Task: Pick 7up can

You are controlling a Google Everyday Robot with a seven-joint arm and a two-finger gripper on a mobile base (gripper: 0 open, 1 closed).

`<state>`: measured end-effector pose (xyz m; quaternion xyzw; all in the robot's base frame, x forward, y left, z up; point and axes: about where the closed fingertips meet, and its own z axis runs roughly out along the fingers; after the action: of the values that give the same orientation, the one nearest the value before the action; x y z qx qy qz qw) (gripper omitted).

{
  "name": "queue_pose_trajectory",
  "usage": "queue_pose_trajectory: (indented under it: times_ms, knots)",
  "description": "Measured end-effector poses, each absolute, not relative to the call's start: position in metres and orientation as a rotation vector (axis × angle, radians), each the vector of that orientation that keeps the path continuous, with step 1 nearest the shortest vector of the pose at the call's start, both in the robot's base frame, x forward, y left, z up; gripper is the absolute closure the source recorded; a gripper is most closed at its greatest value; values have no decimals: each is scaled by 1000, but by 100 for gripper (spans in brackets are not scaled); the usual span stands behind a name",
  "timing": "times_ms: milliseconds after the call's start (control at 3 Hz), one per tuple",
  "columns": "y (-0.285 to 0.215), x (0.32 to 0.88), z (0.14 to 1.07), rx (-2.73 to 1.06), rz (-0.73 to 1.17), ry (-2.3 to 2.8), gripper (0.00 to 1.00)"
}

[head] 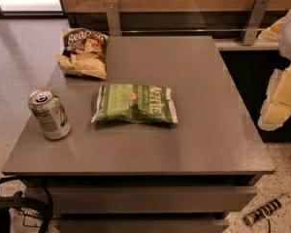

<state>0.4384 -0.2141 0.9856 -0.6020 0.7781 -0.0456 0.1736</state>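
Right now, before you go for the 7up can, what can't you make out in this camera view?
All in the camera view:
- 7up can: label print too small to read; back side hidden by the can itself.
- Gripper: beside the table's right side, cut off by the picture's right edge.
- Striped object at bottom right: too small to identify.

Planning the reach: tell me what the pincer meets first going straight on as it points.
The pincer, at the right edge, seems to point downward: likely the table top near its right edge, not the can. Depth unclear.
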Motion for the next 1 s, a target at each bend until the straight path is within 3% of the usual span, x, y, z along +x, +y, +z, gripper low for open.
queue_pose_trajectory:
  times_ms: [667,1000]
  knots:
    - [-192,443,983,-1702,-47,2138,0]
    - [-163,445,971,-1578,137,2007,0]
